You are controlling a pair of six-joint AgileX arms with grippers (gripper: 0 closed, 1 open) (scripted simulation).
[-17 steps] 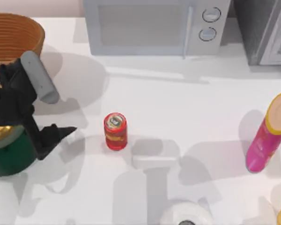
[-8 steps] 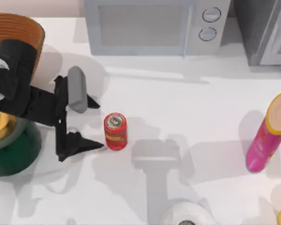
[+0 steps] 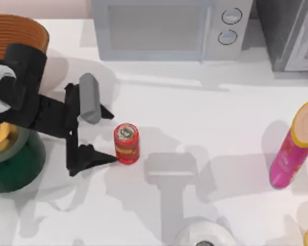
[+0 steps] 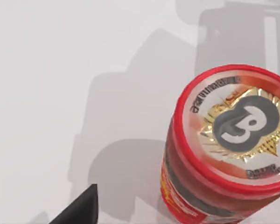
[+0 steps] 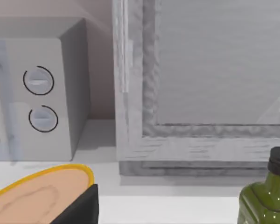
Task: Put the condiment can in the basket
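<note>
The condiment can (image 3: 126, 143) stands upright near the table's middle: short and red, with a silver top and a yellow band. My left gripper (image 3: 108, 136) is open just to its left, level with the can. One black fingertip (image 3: 106, 114) lies beyond the can's left side and the other (image 3: 110, 159) in front of it, neither touching. In the left wrist view the can (image 4: 228, 149) looms close, with one fingertip (image 4: 81, 210) at the edge. The orange-brown woven basket (image 3: 25, 31) sits in the far left corner. My right arm (image 3: 203, 237) is parked off to the right, out of the top view.
A dark green pot (image 3: 15, 166) with a gold lid stands under the left arm. A microwave (image 3: 164, 28) lines the back. The tall pink tube (image 3: 292, 146) stands at the right; its cap (image 5: 42, 193) and a green bottle (image 5: 266, 196) show in the right wrist view.
My left gripper has swung from beside the green pot to the right, toward the can, and now brackets the can's left side with open fingers. The can has not moved.
</note>
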